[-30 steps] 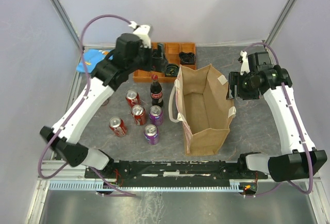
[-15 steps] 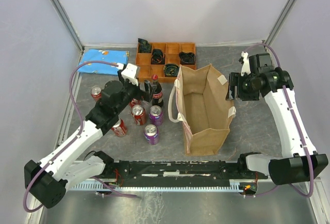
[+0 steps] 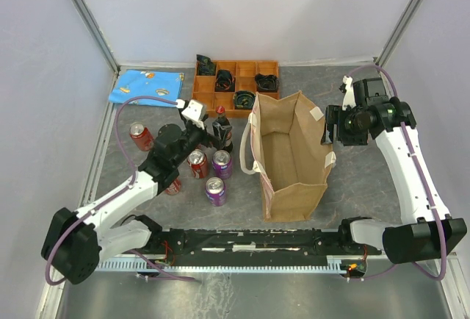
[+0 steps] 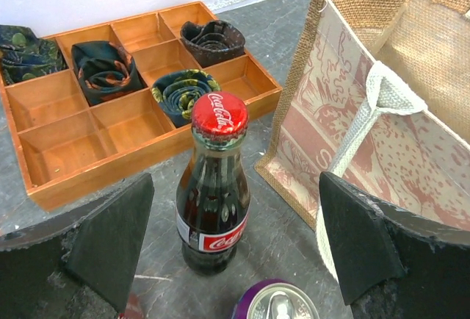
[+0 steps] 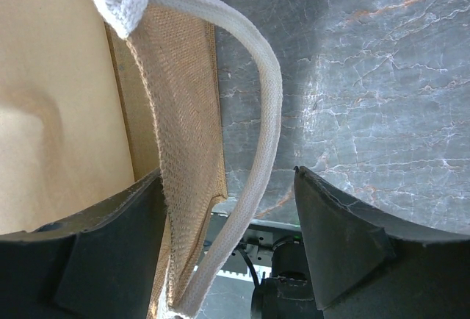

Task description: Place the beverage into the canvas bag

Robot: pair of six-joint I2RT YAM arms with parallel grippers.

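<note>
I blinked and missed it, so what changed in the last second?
The left gripper swung back from above the tray toward the near side and dropped low; its open jaws now face the bottle without touching it. Nothing was grabbed or released. The right gripper, open astride the bag's rim, the bag and the cans stayed put.

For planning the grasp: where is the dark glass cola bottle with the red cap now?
In the left wrist view the bottle stands upright at centre, near the orange wooden tray, left of the tan canvas bag.
</note>
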